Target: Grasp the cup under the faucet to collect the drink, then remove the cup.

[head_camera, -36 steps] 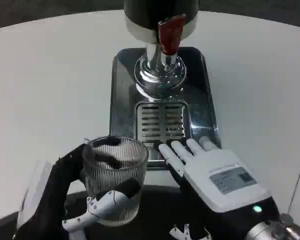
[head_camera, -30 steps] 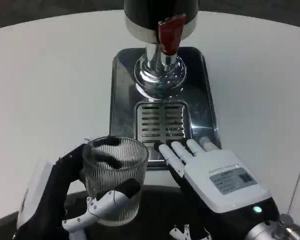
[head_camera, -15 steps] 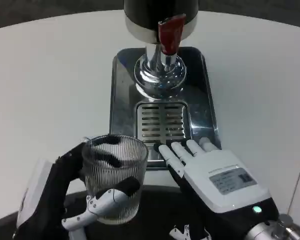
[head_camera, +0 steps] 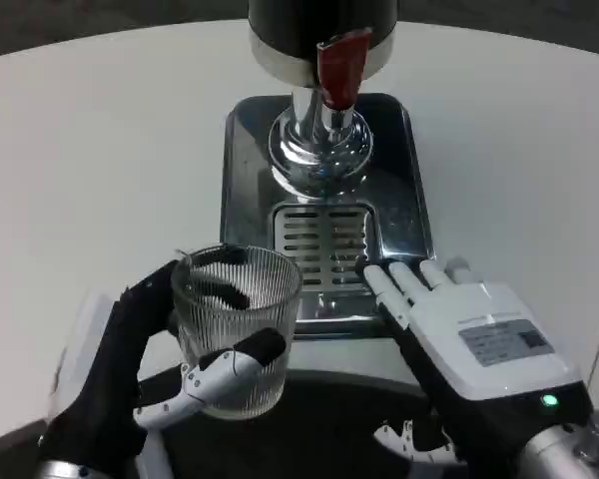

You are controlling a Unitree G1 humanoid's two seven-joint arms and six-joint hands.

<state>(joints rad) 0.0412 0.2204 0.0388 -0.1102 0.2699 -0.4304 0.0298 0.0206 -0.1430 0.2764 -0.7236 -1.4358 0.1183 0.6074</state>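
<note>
**At the near table edge: cup in left hand, not yet under the faucet**

At the near-left of the white round table (head_camera: 100, 150), the left hand (head_camera: 145, 364) wraps the clear ribbed glass cup (head_camera: 235, 324): dark fingers behind the wall, a white-and-black finger across the front low down. Cup is upright, looks empty, and sits left of and nearer than the slotted drip grate (head_camera: 324, 247) on the shiny steel drip tray (head_camera: 242, 160). It is well short of the chrome faucet column (head_camera: 319, 140) with its red tap lever (head_camera: 339, 65), under the black dispenser body (head_camera: 319, 25).

Right hand (head_camera: 469, 319) hovers flat, fingers apart and extended, holding nothing; fingertips reach the tray's near-right corner, beside the grate.

Handling, my read:
- Glass: rigid, won't deform, so grip force doesn't buy compliance. Fragile if knocked on the tray rim.
- Ribs give some bite, but smooth glass is slippery, more so once wet.
- Heavier once filled; weight shifts upward.
- Best hold is mid-wall wrap, as now, rim left clear for the stream.
- Keep it vertical going onto the grate; tray lip is the snag risk.
</note>
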